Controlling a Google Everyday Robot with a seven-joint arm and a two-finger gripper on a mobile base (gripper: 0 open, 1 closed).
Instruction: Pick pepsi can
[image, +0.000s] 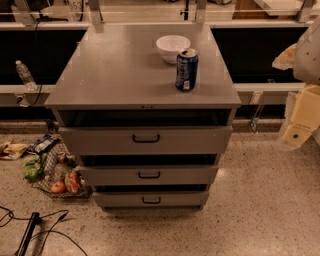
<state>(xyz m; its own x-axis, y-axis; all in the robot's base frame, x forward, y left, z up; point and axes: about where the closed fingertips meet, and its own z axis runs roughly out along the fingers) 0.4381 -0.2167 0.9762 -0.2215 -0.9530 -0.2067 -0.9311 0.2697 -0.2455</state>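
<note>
At the far left a clear plastic bottle (24, 75) stood on a ledge. Below it a wire basket (55, 172) of groceries lay on the floor beside the grey table (115, 70). Toward the table's back right sat a white bowl (173, 48). The pepsi can (186, 70) stood upright just in front of it, near the right edge. At the right border, well apart from the can, hung the cream-coloured gripper (297, 127); whether it was open or closed could not be told.
</note>
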